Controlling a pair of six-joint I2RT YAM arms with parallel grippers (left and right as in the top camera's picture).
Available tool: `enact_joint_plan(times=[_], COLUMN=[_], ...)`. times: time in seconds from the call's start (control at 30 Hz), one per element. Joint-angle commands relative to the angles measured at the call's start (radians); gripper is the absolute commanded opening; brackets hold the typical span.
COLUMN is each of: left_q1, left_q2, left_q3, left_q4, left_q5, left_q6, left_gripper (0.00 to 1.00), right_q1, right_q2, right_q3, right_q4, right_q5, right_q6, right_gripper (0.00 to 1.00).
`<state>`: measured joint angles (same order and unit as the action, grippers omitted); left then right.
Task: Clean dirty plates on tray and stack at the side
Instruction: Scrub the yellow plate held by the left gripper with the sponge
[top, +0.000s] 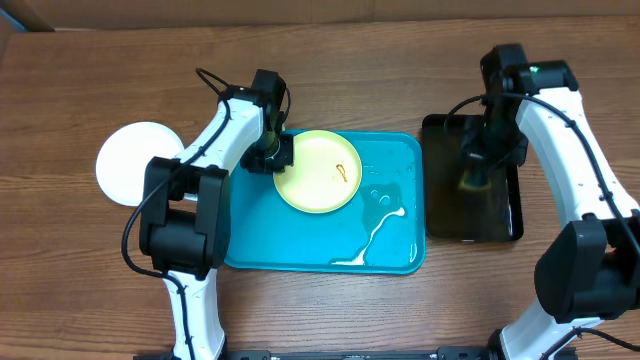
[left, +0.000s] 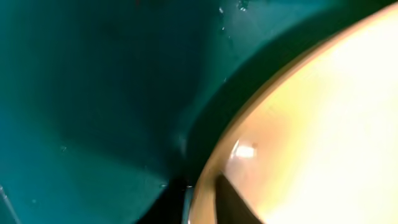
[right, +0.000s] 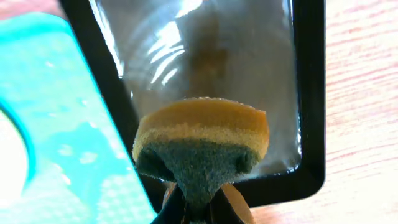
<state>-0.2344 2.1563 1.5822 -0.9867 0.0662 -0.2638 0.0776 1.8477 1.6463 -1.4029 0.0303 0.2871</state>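
Plate (top: 318, 172), overhead, lies on tray (top: 300, 250), rim at left jaws. Left wrist: rim sits between jaws; clamped or released, cannot tell. Right wrist: right jaws clench sponge (right: 202, 143), basin (right: 309, 93) below. Risk: slack hold lets plate slide on wet tray under scrubbing.

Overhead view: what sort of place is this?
Probably a lab bench staged as a dishwashing station: a wooden table, a turquoise tray holding a smeared yellow-green plate, and a black basin over which the right gripper pinches a sponge.

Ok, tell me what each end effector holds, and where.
Right end effector: sponge, pinched at its green upper side. Left end effector: straddles rim of yellow-green plate; grip unclear.
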Motion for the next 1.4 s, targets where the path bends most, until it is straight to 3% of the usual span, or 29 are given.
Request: enact_joint_plan(times=[0.0,0.07,0.27,0.53,0.83,0.97,1.37], left_q1=[-0.002,-0.002,-0.002,-0.002,-0.002,-0.002,-0.002], left_q2=[0.038,0.038,0.038,0.038,0.038,0.038,0.038], left_q3=[-0.028,-0.028,-0.028,-0.028,-0.028,-0.028,-0.028], left_q4=[0.008,0.01,0.01,0.01,0.01,0.013,0.016], left_q5=[0.005,0.006,0.005,0.005,0.005,0.005,0.005], left_q6=[-0.005,-0.006,-0.005,-0.005,-0.005,-0.006,-0.005], left_gripper=[0.23,0.23,0.04,0.04,0.04,0.04,0.04], right_q1=[0.051,0.098,0.292,0.508,0.523,0.523,0.523], right_q2=[-0.02,-0.02,-0.006,0.093,0.263,0.306,0.324], right_q3=[0.077,0.081,0.081,0.074,0.074,0.074,0.054], right_q4=[0.018,0.055,0.206,0.323,0.423,0.487,0.513], right_q5=[-0.048,-0.076,-0.072,0.214,0.231,0.112,0.062], right_q6=[0.001,-0.003,-0.06,-0.06,-0.083,-0.12,-0.106], right_gripper=[0.04,0.04,0.04,0.04,0.04,0.04,0.04])
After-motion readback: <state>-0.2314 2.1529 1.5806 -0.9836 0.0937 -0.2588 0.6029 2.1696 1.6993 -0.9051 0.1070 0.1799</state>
